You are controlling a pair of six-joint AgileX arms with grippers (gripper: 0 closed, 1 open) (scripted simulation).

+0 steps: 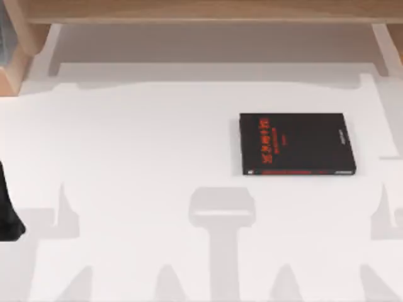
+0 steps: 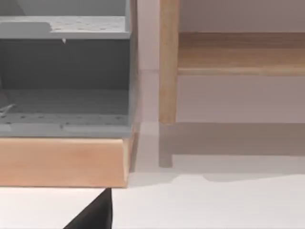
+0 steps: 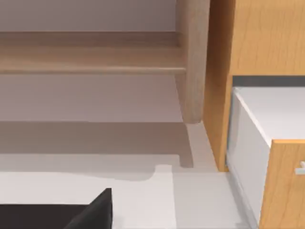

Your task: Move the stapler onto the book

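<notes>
One book [image 1: 297, 144] lies flat on the white tabletop [image 1: 126, 157], in the right-centre of the top view. It is thin, black and rectangular, with its long sides running across the frame. Red lettering sits on the left part of its cover, and a thin red strip runs along its lower edge. It lies well apart from every edge of the tabletop, with bare white surface all round it.

At the far left edge of the top view, below the middle, a dark piece of the left arm [image 1: 6, 217] reaches into the frame. Soft grey shadows fall across the lower part of the tabletop. A pale wooden frame [image 1: 208, 11] crosses the top of the frame.

In the left wrist view, a dark wedge of the left gripper [image 2: 95, 217] pokes up at the bottom edge over the white surface. Whether it is open or closed cannot be told, and nothing shows in its hold. Beyond it stands a wooden unit with grey shelves [image 2: 64, 102], with an upright wooden post [image 2: 167, 62] beside it.

In the right wrist view, a like dark wedge of the right gripper [image 3: 97, 212] rises at the bottom edge, its state also impossible to tell. A flat black band lies at the lower left of that frame, too little of it visible to name. Behind stand a squared wooden post [image 3: 193, 62] and a wooden cabinet [image 3: 267, 38] with a white drawer [image 3: 250, 143].
</notes>
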